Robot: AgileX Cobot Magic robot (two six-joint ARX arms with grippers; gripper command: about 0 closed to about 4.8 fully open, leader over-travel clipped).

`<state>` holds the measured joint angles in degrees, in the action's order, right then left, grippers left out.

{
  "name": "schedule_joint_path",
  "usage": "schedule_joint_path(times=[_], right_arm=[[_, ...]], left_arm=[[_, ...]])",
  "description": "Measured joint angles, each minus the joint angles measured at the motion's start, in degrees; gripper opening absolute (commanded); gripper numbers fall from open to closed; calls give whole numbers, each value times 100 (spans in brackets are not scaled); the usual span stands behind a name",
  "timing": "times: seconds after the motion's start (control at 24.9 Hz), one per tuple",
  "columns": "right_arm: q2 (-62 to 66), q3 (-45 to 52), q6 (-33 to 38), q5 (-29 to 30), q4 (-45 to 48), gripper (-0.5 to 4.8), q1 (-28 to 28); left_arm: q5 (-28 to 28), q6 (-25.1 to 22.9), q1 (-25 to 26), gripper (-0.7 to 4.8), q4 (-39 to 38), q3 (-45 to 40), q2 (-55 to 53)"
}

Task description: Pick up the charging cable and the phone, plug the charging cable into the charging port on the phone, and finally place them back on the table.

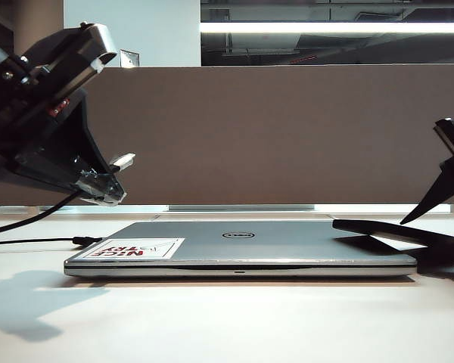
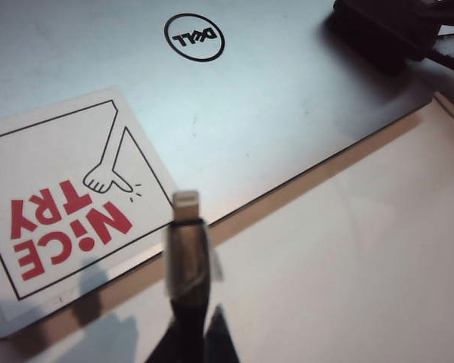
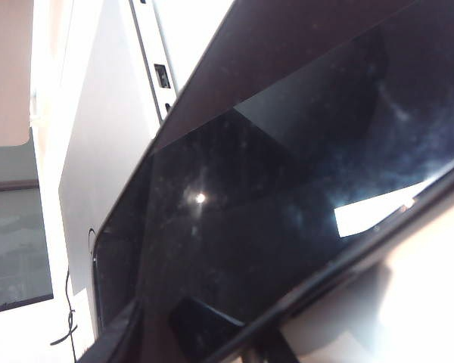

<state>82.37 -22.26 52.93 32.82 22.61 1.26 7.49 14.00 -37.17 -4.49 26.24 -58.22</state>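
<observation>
partition panel (image 1: 287, 132): grey-brown fabric, spanning 9 to 3 o'clock behind the counter (image 1: 227, 318), which is white, smooth and broad, filling 6 o'clock. wall (image 1: 136, 30): pale, at 11 o'clock above the panel, bearing a small switch plate (image 1: 129, 58). ceiling light (image 1: 333, 27): long bright strip at 1 o'clock, dark ceiling around it.

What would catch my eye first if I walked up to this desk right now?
Probably the silver laptop lying closed mid-table, with its red-lettered sticker. Above its left corner the left gripper holds the charging cable, silver plug pointing out. At the right, the right gripper is at the black phone on the laptop's lid.
</observation>
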Motion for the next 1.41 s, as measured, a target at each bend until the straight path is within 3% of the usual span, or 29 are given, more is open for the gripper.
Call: schedule_joint_path(times=[0.88,0.92,1.08,1.16,1.41], right_arm=[[-4,-4,461,-474,68,197,-4],[-4,-4,463,-474,68,190,-2],[-7,-7,470,-481,68,33,-2],[0,-13,527,-435,214,-1,20],[0,-20,621,-428,308,-1,26]], left_arm=[[0,0,0,-6,0,0,0],[0,0,0,-6,0,0,0],[0,0,0,-6,0,0,0],[0,0,0,-6,9,0,0],[0,0,0,-6,2,0,0]])
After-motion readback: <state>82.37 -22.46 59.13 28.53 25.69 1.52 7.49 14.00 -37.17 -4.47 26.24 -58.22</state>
